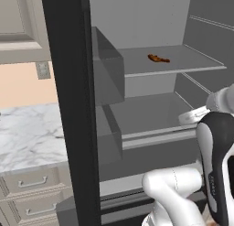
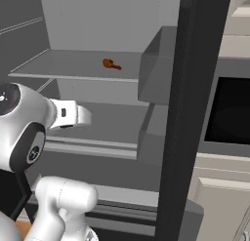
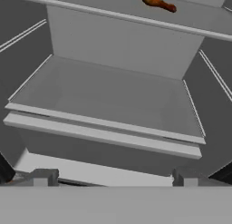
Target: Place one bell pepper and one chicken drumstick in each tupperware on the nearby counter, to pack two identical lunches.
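The arm reaches into the open fridge, its pincer (image 3: 113, 177) spread wide and empty, level with the lower shelf (image 3: 108, 105). To take the chicken drumstick (image 1: 158, 59) well, I'd say lift the hand first, then come in along its length. The drumstick lies on the upper shelf (image 1: 192, 60), above and beyond the pincer, well apart.

Open fridge (image 1: 151, 115), grey shelves (image 2: 73, 64); drawers (image 1: 32, 181) left; microwave (image 2: 229, 113) right
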Robot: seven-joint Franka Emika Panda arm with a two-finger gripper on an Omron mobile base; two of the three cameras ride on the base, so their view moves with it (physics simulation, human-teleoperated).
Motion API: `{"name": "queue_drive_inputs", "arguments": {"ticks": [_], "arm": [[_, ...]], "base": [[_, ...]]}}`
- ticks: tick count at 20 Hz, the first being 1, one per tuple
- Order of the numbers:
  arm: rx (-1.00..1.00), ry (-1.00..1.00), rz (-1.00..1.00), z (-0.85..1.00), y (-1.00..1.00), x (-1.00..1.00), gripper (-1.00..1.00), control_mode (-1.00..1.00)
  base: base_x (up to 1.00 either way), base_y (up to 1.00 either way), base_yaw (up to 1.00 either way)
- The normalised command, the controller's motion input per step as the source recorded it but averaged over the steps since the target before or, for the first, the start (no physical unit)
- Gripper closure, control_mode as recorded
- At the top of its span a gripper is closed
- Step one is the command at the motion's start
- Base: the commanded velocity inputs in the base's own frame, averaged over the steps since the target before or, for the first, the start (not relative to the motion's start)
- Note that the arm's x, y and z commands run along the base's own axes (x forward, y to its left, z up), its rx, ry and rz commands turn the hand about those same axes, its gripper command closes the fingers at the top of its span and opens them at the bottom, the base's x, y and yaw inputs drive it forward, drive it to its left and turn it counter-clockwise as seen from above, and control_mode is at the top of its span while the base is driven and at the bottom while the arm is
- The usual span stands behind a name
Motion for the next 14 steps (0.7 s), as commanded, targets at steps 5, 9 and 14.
{"name": "queue_drive_inputs", "arguments": {"ticks": [5, 9, 14], "arm": [[0.0, -0.02, -0.01, 0.43, 0.0, 0.54, -1.0, -1.0], [0.04, 0.0, 0.0, 0.35, 0.0, 0.59, -1.0, -1.0], [0.04, -0.07, 0.0, 0.36, 0.0, 0.43, -1.0, -1.0]], "base": [[0.0, 0.0, 0.0], [0.0, 0.0, 0.0], [0.0, 0.0, 0.0]]}}
